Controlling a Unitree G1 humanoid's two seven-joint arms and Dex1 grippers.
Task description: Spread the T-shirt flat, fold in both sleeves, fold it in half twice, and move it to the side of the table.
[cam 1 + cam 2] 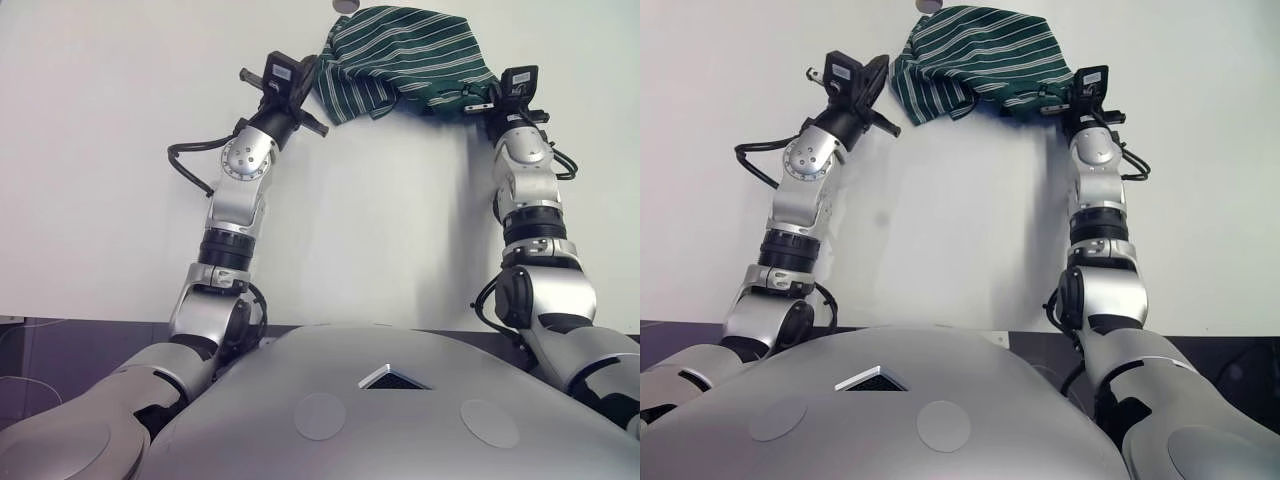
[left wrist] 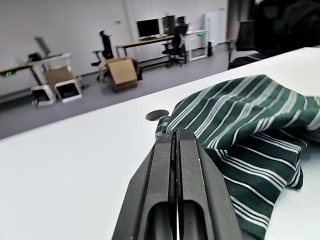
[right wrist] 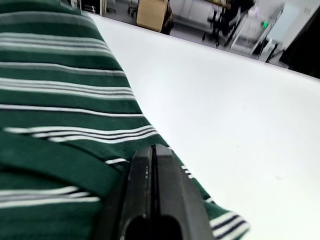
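A green T-shirt [image 1: 405, 55] with white stripes lies crumpled in a heap at the far side of the white table [image 1: 380, 220]. My left gripper [image 1: 311, 68] is shut with nothing in it, its tips right at the heap's left edge; in the left wrist view the fingers [image 2: 165, 165] are pressed together just short of the T-shirt [image 2: 245, 125]. My right gripper [image 1: 497, 92] is at the heap's right edge. Its fingers [image 3: 160, 170] are closed over the striped T-shirt [image 3: 60, 100], with no fabric seen between them.
A round cable hole [image 2: 157, 115] sits in the table just behind the shirt. Bare white tabletop stretches between my arms and out to both sides. The table's near edge [image 1: 100, 315] runs close to my body.
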